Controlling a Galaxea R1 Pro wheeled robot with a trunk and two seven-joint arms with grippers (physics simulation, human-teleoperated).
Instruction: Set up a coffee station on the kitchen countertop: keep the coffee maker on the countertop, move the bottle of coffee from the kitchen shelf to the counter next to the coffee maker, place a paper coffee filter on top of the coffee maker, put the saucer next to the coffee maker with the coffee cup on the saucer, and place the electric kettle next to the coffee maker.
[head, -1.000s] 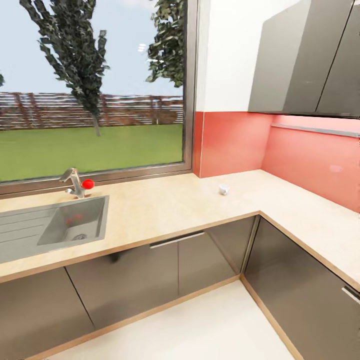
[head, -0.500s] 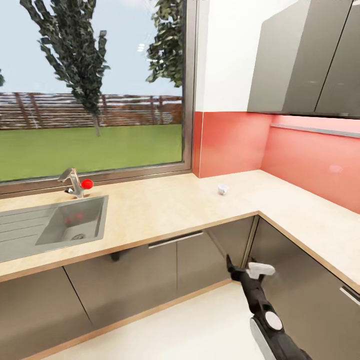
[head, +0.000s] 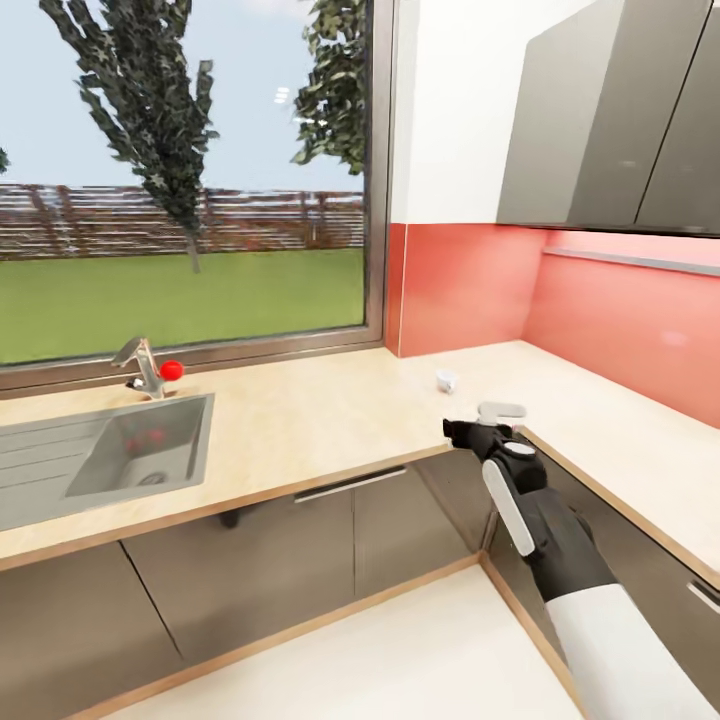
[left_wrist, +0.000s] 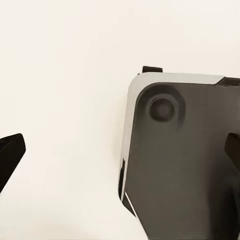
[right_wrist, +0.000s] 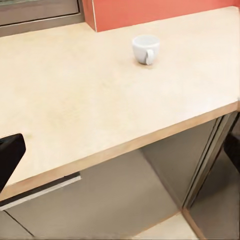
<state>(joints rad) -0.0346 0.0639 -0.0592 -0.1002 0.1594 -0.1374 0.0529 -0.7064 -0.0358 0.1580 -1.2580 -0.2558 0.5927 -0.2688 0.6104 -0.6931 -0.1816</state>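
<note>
one coffee cup (right_wrist: 146, 49) upright on kitchen countertop (right_wrist: 75, 100), right end effector (head: 470, 432) spread

The worktop (head: 330, 420) is light tan with tiny speckles. The coffee cup (right_wrist: 145, 49) is white. The wall (head: 460, 285) behind it is pinky red. The cupboards (head: 250, 560) are grey. The tap knob (head: 172, 370) is red.

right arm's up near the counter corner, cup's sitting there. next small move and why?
Probably extend the right gripper forward over the kitchen countertop toward the coffee cup. The cup stands upright and alone near the red backsplash, handle facing the counter's front edge, with bare counter in between. The gripper hangs at the counter's front edge, short of the cup, fingers spread apart in the wrist view.
</note>
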